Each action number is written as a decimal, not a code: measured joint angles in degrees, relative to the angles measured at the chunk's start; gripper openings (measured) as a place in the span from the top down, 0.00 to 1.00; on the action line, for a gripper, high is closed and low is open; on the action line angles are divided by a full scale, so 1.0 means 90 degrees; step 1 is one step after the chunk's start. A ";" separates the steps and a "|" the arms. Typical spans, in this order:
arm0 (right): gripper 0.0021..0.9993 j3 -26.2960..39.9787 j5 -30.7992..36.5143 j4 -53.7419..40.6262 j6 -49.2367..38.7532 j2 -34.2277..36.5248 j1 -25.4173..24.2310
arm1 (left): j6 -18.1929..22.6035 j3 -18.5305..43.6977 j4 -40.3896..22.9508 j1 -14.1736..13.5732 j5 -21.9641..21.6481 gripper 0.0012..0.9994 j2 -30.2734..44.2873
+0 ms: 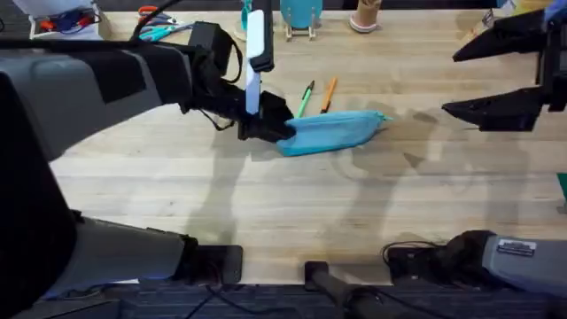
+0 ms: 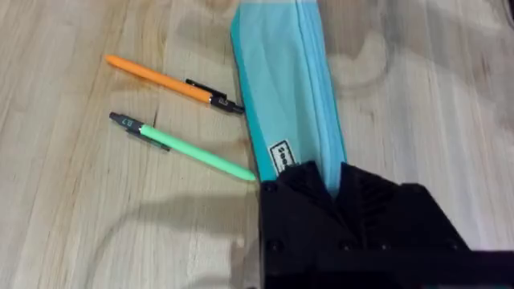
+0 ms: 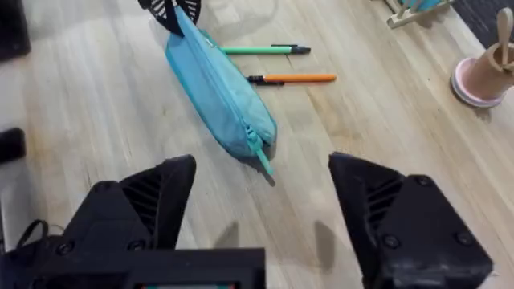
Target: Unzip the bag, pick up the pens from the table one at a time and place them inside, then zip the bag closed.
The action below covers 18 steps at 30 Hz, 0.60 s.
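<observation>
The light blue bag (image 1: pixel 332 132) lies zipped on the table (image 1: pixel 266 204), its zipper pull (image 3: pixel 263 160) at the right end. My left gripper (image 1: pixel 270 127) is shut on the bag's left end (image 2: pixel 301 160), black fingers pinching the fabric. The green pen (image 1: pixel 305 97) and orange pen (image 1: pixel 328 93) lie side by side just behind the bag, also seen as the green pen (image 2: pixel 181 144) and orange pen (image 2: pixel 173 83). My right gripper (image 1: pixel 496 75) hovers open at the far right, well away from the bag (image 3: pixel 217 88), nothing between its fingers.
Scissors with orange and teal handles (image 1: pixel 155 25) lie at the back left. A blue stand (image 1: pixel 299 16) and a pink-based wooden holder (image 1: pixel 363 18) stand at the back edge. The front half of the table is bare wood.
</observation>
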 joint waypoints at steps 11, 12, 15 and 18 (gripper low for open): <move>0.00 -0.0005 0.0365 -0.0033 -0.0101 0.0037 0.0000 | -0.0001 0.0000 0.0002 0.0000 0.0001 0.96 0.0000; 0.00 -0.0005 0.0393 -0.0033 -0.0101 0.0037 0.0000 | -0.0002 0.0000 0.0000 0.0000 0.0000 0.96 0.0000; 0.00 -0.0005 0.0462 -0.0035 -0.0105 0.0037 0.0002 | 0.0000 0.0000 0.0002 0.0000 0.0000 0.96 0.0000; 0.00 -0.0005 0.0668 -0.0079 -0.0119 0.0037 0.0042 | -0.0001 0.0000 0.0002 0.0000 0.0001 0.96 0.0000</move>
